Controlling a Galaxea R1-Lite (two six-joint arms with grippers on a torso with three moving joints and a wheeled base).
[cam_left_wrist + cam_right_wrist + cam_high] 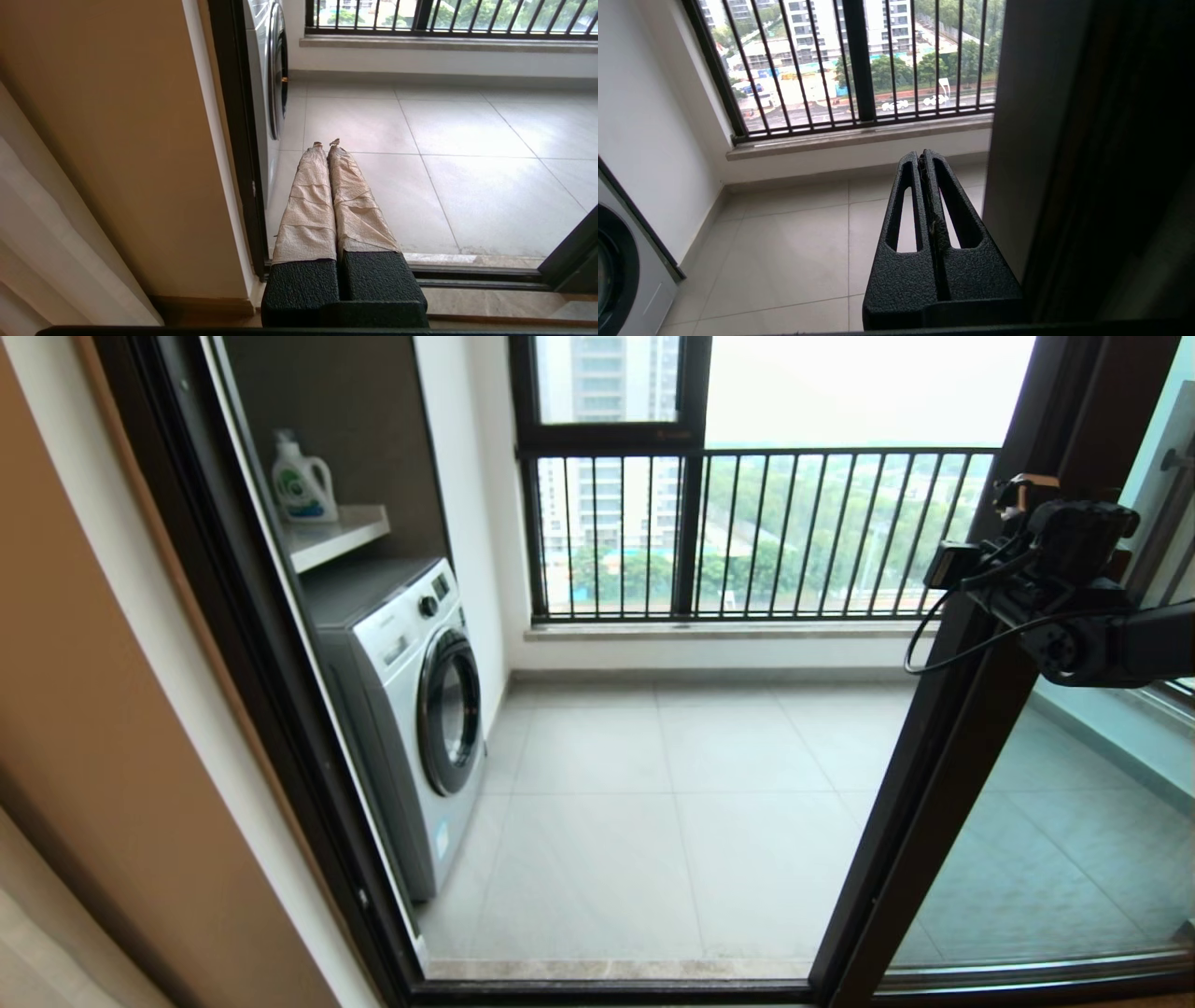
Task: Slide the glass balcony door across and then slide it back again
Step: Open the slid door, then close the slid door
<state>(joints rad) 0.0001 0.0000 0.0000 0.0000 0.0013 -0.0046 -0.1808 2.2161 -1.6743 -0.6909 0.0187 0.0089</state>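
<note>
The glass balcony door (952, 728) stands at the right of the doorway, its dark brown stile slanting from top right down to the floor track; the opening to its left is wide. No handle shows clearly. My right arm (1074, 579) is up against that stile at about mid height. In the right wrist view the right gripper (920, 156) is shut on nothing, right beside the stile's inner edge (1031, 140). The left gripper (326, 143), with tape-wrapped fingers, is shut and empty, low near the left jamb (233, 140); it is out of the head view.
A white washing machine (411, 709) stands on the balcony's left side under a shelf with a detergent bottle (301, 481). The far window has black railing bars (747, 532). The floor track (607, 985) crosses the threshold. The door's lower corner (572, 252) shows in the left wrist view.
</note>
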